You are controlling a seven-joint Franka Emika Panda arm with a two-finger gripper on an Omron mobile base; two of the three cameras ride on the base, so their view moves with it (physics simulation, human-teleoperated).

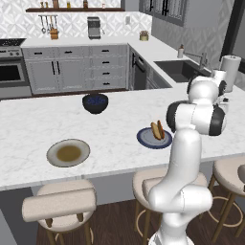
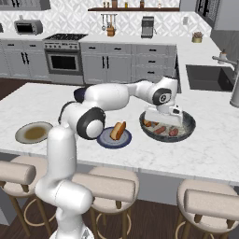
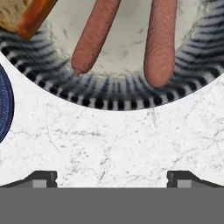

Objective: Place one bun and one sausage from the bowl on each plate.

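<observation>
The wide grey bowl (image 2: pixel 186 127) stands on the island, right of the small blue plate (image 2: pixel 106 140). Two sausages (image 3: pixel 94 37) (image 3: pixel 159 41) lie side by side in it, with a bun (image 3: pixel 26 15) beside them at the bowl's edge. Another bun (image 2: pixel 118 130) lies on the blue plate (image 1: pixel 146 139). The larger beige plate (image 2: pixel 33 132) with a brown centre sits bare at the far left. My gripper (image 2: pixel 162 122) hovers over the bowl's near rim (image 3: pixel 109 98), open, with nothing between its fingertips (image 3: pixel 43 178). The blue plate's edge (image 3: pixel 4 105) shows at the left of the hand view.
A deep dark-blue bowl (image 1: pixel 95 103) stands further back on the island. Stools (image 1: pixel 60 203) line the island's near edge. A sink (image 2: pixel 205 77) is set in the counter beyond the grey bowl. White marble lies between the two plates.
</observation>
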